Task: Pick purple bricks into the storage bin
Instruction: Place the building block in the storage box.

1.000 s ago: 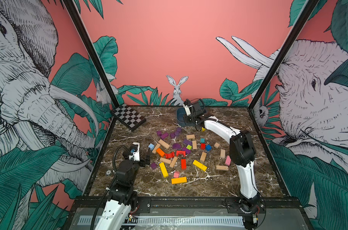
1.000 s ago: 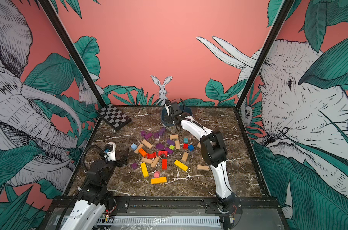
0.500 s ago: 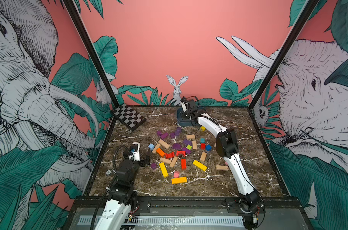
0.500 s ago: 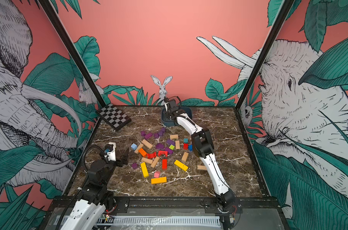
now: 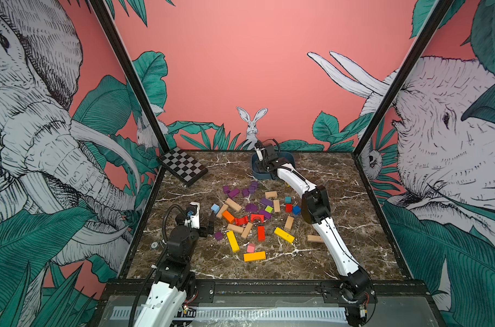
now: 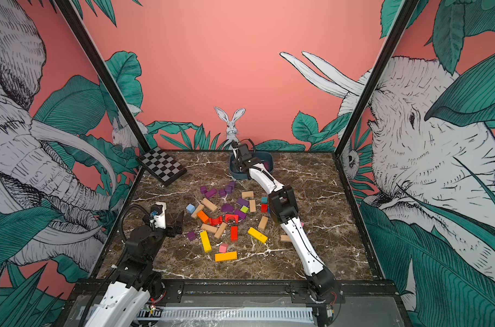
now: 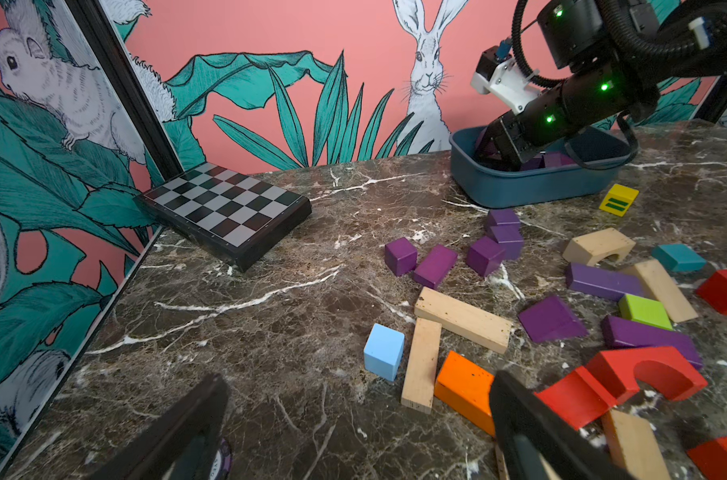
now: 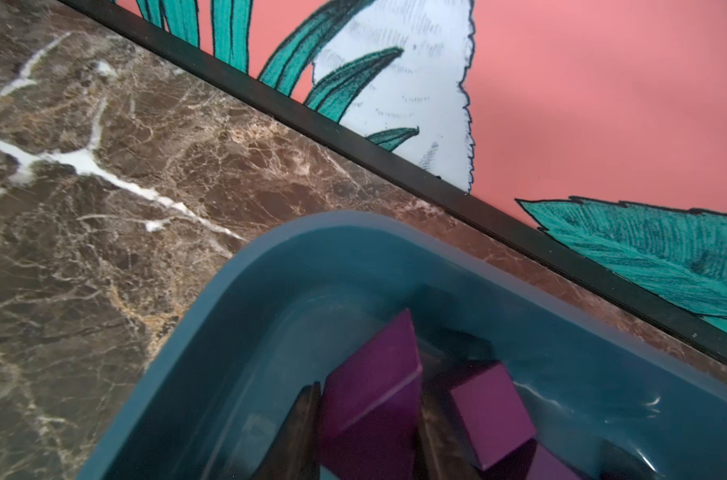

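right hand (image 8: 368, 436) clamped on purple brick (image 8: 370, 374) low inside storage bin (image 8: 212, 332); left hand (image 7: 359, 388) spread wide, empty, over surface (image 7: 270, 291)

The right tool (image 8: 368, 419) gripped a purple brick (image 8: 370, 374) inside the dark blue storage bin (image 8: 212, 299), a second purple brick (image 8: 490, 411) just beside it, on the marble table (image 8: 104, 208).
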